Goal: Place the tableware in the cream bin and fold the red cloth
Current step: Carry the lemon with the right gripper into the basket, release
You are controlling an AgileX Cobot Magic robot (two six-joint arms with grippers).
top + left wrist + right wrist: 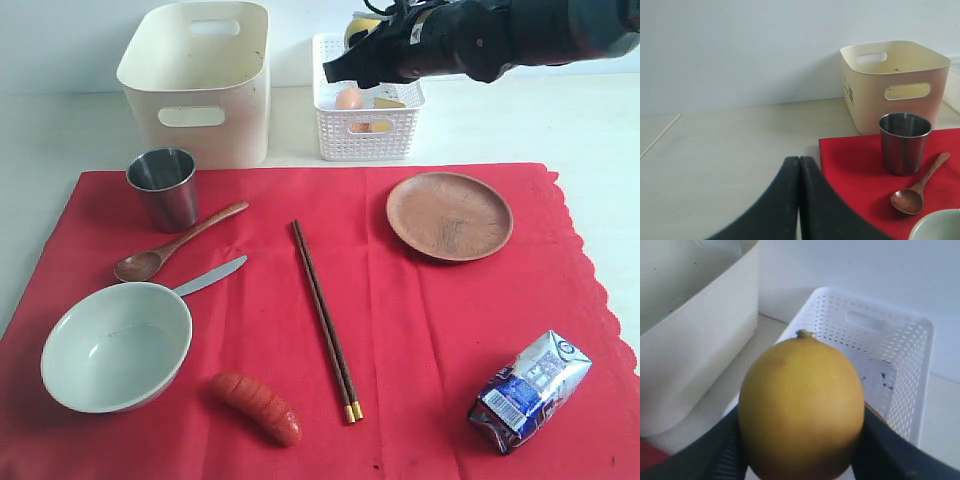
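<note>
Lab-style tabletop (60, 130), plain white wall (740, 45), robot arm (520, 35)

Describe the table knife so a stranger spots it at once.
Find the red cloth, then the pale bowl on its left half. The table knife juts out from behind the bowl's rim, beside the wooden spoon. It alone is flat, thin and silver.

Lemon (801, 410) fills right wrist view, underside cut by frame edge, masking much of white basket (900, 345) floor. Exterior view: dark arm (520, 35) covers basket's far rim; one end of knife (212, 277) hidden behind bowl (115, 345); red cloth (420, 330) runs off bottom edge.
</note>
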